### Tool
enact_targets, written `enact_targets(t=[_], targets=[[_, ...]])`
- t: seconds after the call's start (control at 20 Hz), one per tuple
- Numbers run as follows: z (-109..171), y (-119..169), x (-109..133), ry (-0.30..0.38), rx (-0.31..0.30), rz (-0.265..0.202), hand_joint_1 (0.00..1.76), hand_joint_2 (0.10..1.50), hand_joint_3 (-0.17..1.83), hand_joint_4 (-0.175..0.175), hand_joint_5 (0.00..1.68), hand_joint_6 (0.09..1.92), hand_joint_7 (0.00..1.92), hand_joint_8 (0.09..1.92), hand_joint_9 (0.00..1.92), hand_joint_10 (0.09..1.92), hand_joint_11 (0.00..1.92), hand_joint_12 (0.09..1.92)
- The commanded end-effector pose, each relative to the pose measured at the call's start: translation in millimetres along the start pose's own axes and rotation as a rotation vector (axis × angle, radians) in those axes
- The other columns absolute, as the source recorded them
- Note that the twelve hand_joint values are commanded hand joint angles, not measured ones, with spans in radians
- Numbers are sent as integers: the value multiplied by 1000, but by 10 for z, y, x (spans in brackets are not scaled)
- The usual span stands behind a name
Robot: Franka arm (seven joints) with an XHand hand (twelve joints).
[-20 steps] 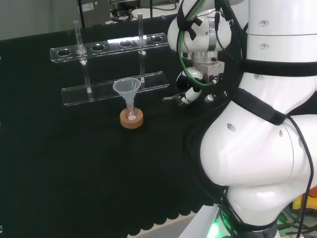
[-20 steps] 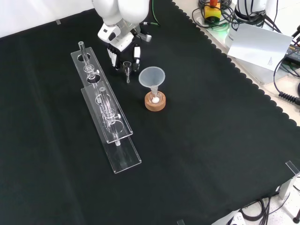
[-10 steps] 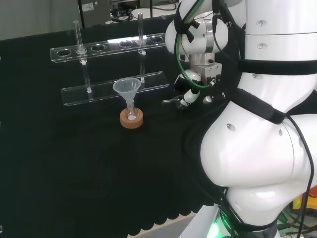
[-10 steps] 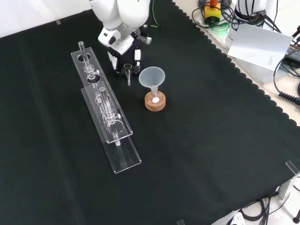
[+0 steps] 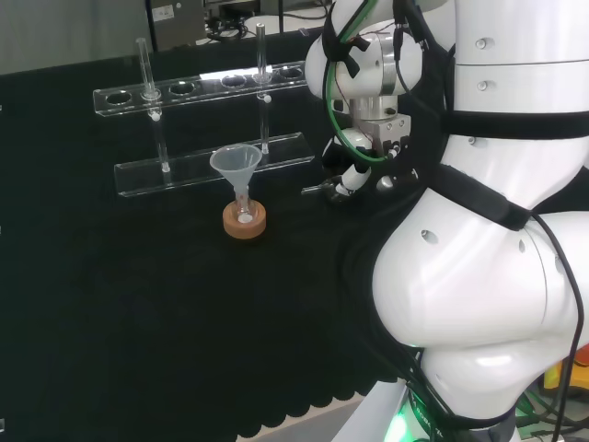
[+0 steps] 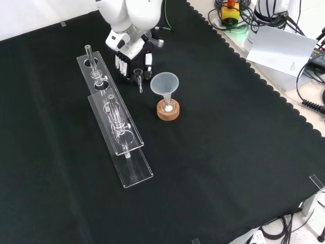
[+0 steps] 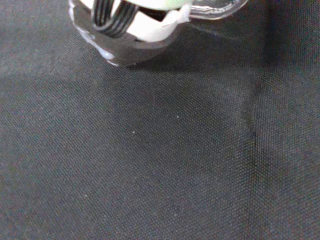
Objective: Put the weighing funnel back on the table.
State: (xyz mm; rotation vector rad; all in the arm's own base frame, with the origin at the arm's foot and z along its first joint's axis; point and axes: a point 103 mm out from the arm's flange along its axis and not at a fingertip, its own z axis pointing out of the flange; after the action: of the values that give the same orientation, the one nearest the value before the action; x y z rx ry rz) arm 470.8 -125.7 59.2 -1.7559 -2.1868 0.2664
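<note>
Flanking weighing funnel (image 6: 138,76): rack (image 6: 122,136), funnel (image 6: 164,83) | robot hand (image 6: 133,56) just behind; grip cannot be told

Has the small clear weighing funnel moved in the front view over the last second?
Yes: the weighing funnel shifted slightly down the view, nearer the round cork ring.

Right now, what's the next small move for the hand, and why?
Probably ease the hand straight down a touch: it seems to pinch the weighing funnel just above bare cloth, with the rack and the funnel clear on either side.
</note>
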Motion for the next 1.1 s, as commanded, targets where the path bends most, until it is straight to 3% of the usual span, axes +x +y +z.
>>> enact_targets(t=[0.05,0.85,1.1], targets=[[53,-21,-28,-11,46,15,1055,1086,-106,49,759,924,697,742,908,369,596,1169],[37,-79,-53,-42,80,35,999,1066,-175,24,632,882,514,722,674,536,387,1279],[-13,-122,-54,-41,70,36,989,1048,-175,-12,502,827,471,712,648,541,364,1284]])
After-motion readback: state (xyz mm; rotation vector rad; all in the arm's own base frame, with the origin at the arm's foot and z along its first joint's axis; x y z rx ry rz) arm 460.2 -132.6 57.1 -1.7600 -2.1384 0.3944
